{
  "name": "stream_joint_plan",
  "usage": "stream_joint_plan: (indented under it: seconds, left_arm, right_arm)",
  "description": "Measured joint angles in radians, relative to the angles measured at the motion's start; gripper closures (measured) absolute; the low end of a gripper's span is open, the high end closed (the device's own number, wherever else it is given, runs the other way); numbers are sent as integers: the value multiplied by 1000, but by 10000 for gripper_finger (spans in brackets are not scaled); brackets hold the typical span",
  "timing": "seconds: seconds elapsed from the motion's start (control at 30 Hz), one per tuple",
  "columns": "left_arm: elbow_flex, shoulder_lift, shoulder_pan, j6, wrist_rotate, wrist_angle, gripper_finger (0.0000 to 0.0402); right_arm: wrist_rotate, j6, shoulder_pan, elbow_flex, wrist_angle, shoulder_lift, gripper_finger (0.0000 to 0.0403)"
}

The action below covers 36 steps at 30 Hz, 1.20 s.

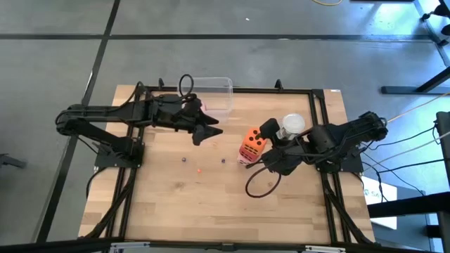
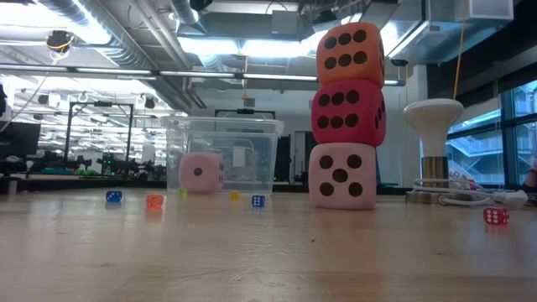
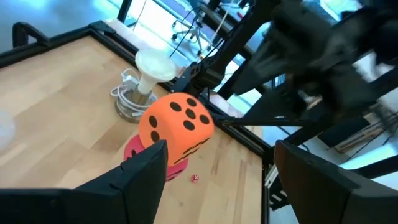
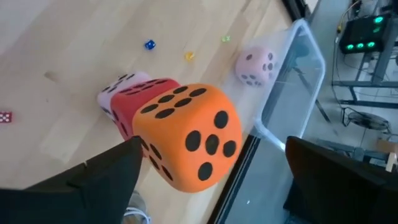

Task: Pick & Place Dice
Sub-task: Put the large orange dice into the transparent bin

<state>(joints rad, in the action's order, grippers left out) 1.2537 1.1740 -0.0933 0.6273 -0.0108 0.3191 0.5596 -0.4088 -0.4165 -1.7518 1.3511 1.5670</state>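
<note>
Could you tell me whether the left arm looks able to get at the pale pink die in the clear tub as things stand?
Probably yes. The left claw is open and empty, and the pale pink die sits alone in the clear tub, apart from the stack.

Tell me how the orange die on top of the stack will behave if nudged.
The orange die looks like soft foam, so probably light and squashy. It tops a stack above the red die, sitting slightly askew, so a sideways nudge would likely topple it; flat faces should stop it rolling far.
</note>
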Motion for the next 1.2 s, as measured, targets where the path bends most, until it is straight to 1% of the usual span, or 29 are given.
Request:
stream_joint_plan:
  seconds: [0.1,0.2,0.47,0.57,0.7,0.87,0.97,1.1,1.2]
  left_arm:
    - [1,-16,0,-10,0,-1,119]
    - [1,-27,0,-11,-1,0,119]
    - [1,-32,0,-13,-1,0,119]
    - [1,-32,0,-13,0,-1,119]
    - [1,-32,0,-13,0,-1,119]
    - [1,-32,0,-14,0,-1,119]
    - [1,-32,0,-14,0,0,119]
    - [1,-32,0,-14,2,-1,119]
    - [1,-32,0,-14,3,-1,119]
  right_arm:
    - [-11,-15,15,40,-4,1,17]
    - [-30,-77,30,87,-27,1,18]
    - [-52,-165,94,141,-101,1,18]
    - [-60,-168,119,160,-102,1,18]
    - [-122,-160,151,177,-106,1,18]
    - [-128,-179,183,234,-183,-4,18]
    - [-151,-176,198,281,-208,-12,19]
    - [-128,-175,200,324,-234,-14,33]
    - [-138,-167,195,327,-260,-14,50]
